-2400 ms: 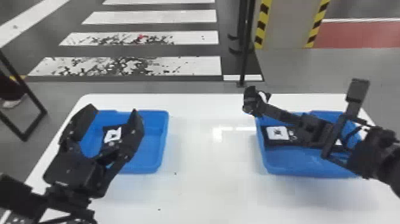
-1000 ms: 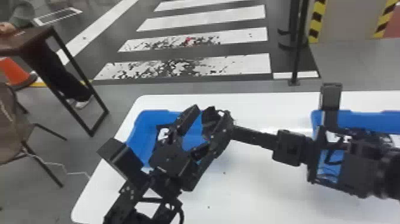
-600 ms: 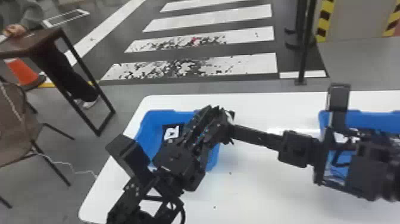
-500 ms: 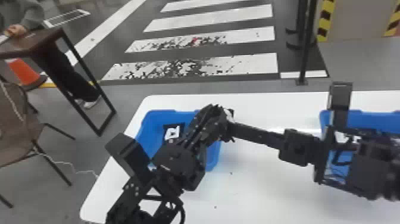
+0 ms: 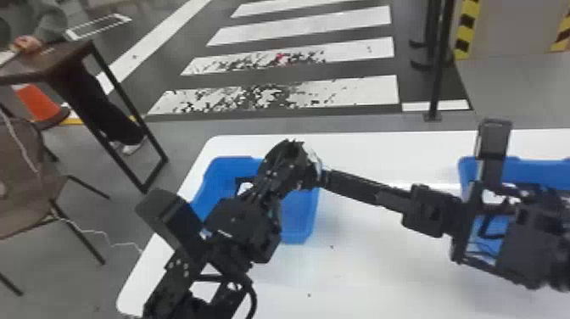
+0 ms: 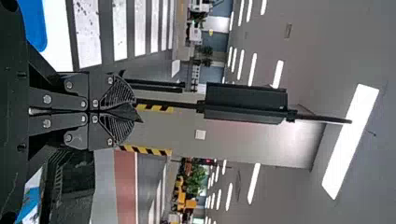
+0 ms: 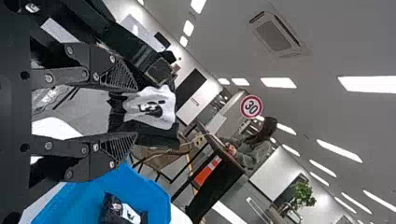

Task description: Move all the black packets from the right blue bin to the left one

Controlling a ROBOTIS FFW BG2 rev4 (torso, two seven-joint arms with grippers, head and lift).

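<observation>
black packet, the one being worked: between the fingers of the right gripper, one finger on either side of it. held at the far corner of the left blue bin, on the side toward the right bin, as the head view shows it. its height above the rim i can't judge.

look of it: soft, dark wrapping with a big white patch, wrinkled and wavy at the edges, a black printed figure in the middle. dark film shows on both sides of the patch.

left gripper: clenched, fingers pressed together, ribbed pads bowed outward. a small dark wedge shows at the tips; can't tell if it is wrapping or part of the fingers. in the head view its tips lie right by the held packet, overlapping it; contact can't be told.

second packet: lying inside the left bin, also black with a white patch and dark print, wrapping glossy and creased. the left arm partly hides it in the head view.

right blue bin: on the white table, mostly behind the right arm; its contents are too covered to count.
</observation>
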